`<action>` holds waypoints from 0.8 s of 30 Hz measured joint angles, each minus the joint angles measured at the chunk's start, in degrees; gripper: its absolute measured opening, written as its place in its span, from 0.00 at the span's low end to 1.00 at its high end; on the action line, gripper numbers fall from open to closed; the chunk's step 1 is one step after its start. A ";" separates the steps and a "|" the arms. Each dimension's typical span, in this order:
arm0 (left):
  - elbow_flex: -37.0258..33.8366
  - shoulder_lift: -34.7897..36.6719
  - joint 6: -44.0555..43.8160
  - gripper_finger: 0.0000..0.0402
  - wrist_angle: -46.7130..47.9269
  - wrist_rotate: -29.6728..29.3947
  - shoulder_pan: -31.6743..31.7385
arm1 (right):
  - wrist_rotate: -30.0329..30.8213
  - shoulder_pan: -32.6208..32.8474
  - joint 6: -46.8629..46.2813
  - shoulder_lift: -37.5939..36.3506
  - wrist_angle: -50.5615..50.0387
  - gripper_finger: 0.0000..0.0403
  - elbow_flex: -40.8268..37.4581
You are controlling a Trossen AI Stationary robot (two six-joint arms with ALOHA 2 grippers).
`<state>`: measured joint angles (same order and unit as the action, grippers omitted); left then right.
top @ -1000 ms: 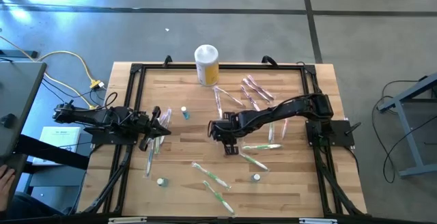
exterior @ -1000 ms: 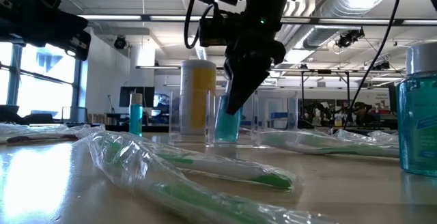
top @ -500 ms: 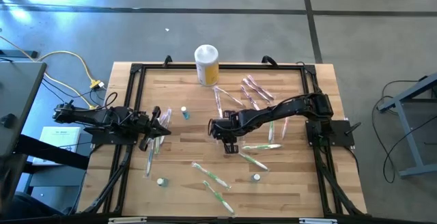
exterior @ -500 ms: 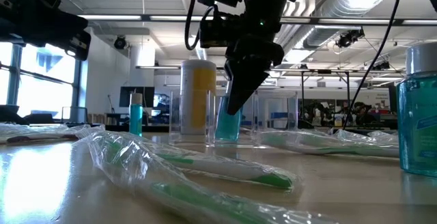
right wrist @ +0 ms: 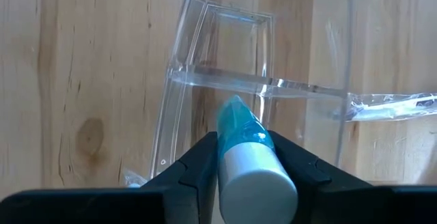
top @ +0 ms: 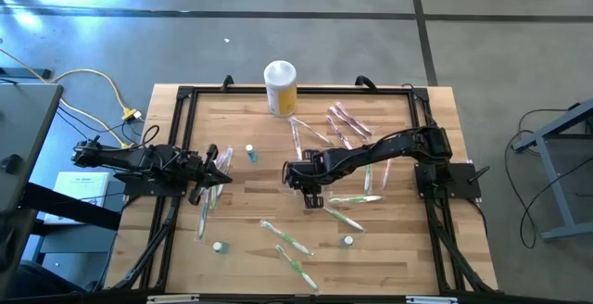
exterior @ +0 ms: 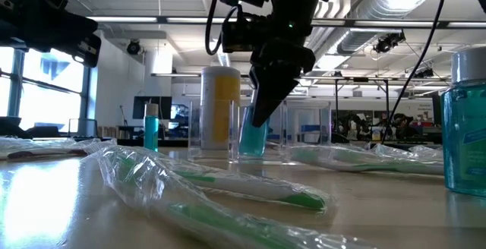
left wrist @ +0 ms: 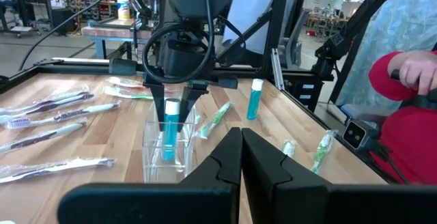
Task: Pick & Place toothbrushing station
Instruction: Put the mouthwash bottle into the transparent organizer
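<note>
- The right tool [top: 308,190] grips a blue tube [right wrist: 240,136] with a white cap, lowered upright into a compartment of the clear station [left wrist: 166,157].
- The station stands near mid-counter [top: 259,133], beside wrapped toothbrushes [top: 355,198].
- The left tool [top: 211,178] waits at the counter's left edge, fingers [left wrist: 256,162] pressed together, holding nothing.
- A yellow canister [top: 280,87] stands at the far edge.

My right gripper [top: 308,190] points down mid-desk, jaws clamped on a small tube. My left gripper [top: 220,176] rests at the left edge, jaws closed.
</note>
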<state>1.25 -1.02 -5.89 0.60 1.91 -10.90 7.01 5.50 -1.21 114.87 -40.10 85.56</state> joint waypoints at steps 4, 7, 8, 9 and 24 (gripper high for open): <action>-0.01 0.00 0.02 0.01 0.02 0.00 0.00 | 0.01 0.00 0.00 -0.02 0.01 0.27 0.00; -0.01 0.00 0.00 0.01 0.00 0.00 0.00 | -0.22 0.00 0.00 -0.02 0.00 0.27 0.00; -0.01 0.00 0.00 0.01 0.00 0.00 0.00 | -0.56 0.00 0.00 -0.02 0.00 0.27 0.00; -0.01 0.00 0.00 0.01 0.00 0.00 0.00 | -0.94 0.00 0.02 -0.02 0.00 0.27 0.00; -0.01 0.00 0.00 0.01 0.00 0.00 0.00 | 4.38 -1.19 -1.82 -0.11 -3.75 0.27 0.09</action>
<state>1.23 -1.02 -5.89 0.60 1.91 -10.90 11.39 4.31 -3.04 114.76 -43.84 85.65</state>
